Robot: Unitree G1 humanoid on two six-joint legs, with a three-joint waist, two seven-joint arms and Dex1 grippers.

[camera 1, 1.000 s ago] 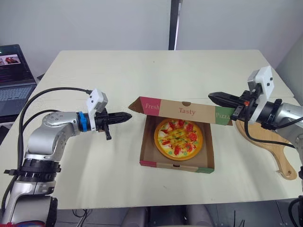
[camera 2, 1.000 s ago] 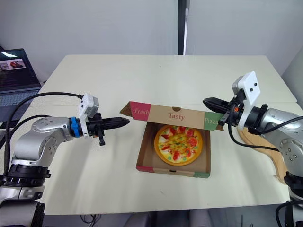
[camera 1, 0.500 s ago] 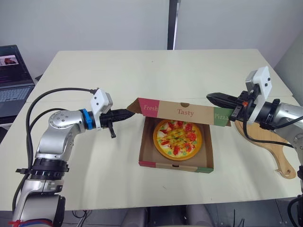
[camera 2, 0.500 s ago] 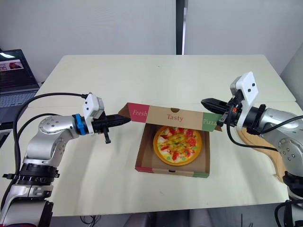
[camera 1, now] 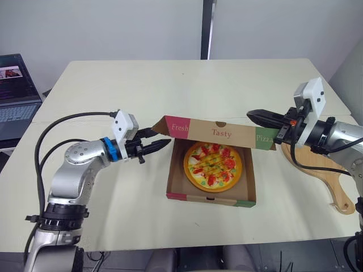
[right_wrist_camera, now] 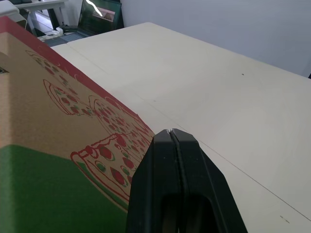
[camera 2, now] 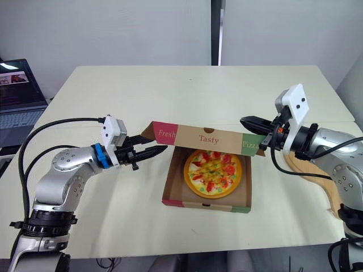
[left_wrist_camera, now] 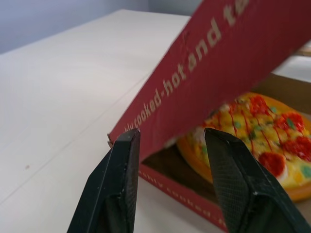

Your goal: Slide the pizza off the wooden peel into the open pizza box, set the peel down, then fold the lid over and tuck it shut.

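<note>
Left eye view, nearest first: the pizza box (camera 1: 210, 196) sits mid-table with the pizza (camera 1: 213, 165) lying flat inside it, so the slide looks done. To the right the wooden peel (camera 1: 327, 177) lies on the table (camera 1: 113, 187), partly under the right arm, so that step looks finished too. At the box's far side the lid (camera 1: 221, 132) stands half raised, its printed flap facing the robot. The left gripper (left_wrist_camera: 172, 135) has its fingers apart, one on each side of the lid's left corner (the wrist view shows the red flap between them), not yet pinching. The right gripper (camera 1: 253, 115) has its fingers pressed together, holding nothing, and lies along the lid's right top edge; I cannot tell whether it touches. A laptop (camera 1: 14, 85) sits far left, beyond the table's edge.

My judgement of the risks: nothing pins the base, so an uneven push from the two sides could skid or twist the box. A pinch on the thin corner could crease it. A fast drop may land the front flap on the pizza instead of inside the front wall.

A second ago the left gripper was closed and right beside the lid; now it is spread at the corner. The right gripper and lid look unchanged.
</note>
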